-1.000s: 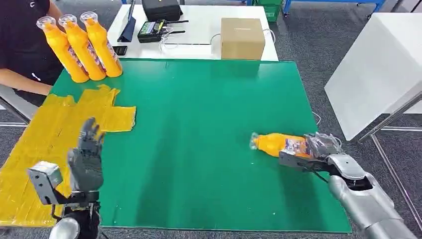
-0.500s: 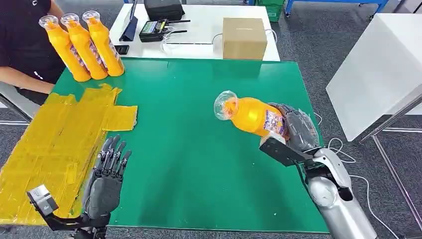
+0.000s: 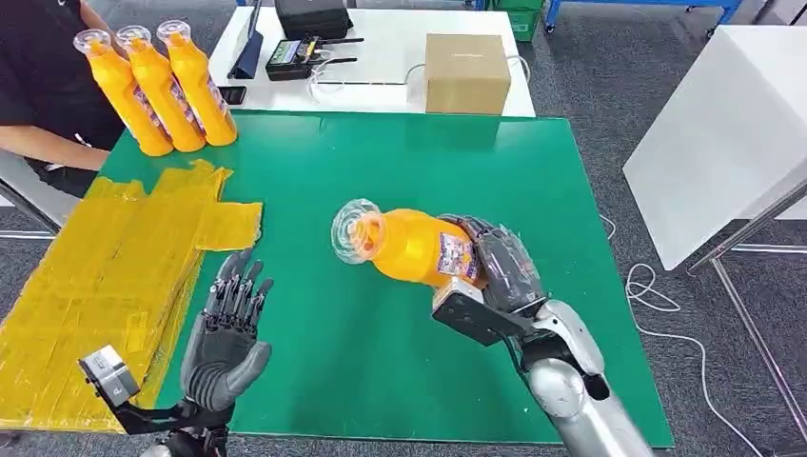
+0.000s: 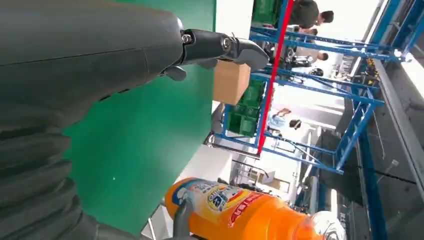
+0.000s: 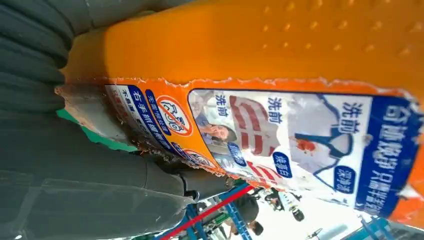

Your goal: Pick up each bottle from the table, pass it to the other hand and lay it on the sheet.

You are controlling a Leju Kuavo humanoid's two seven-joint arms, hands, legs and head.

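above the green table one orange bottle lies sideways in the right hand's grasp; the left hand waits empty, fingers spread, beside the yellow sheet. three more bottles stand at the far corner, near a person.
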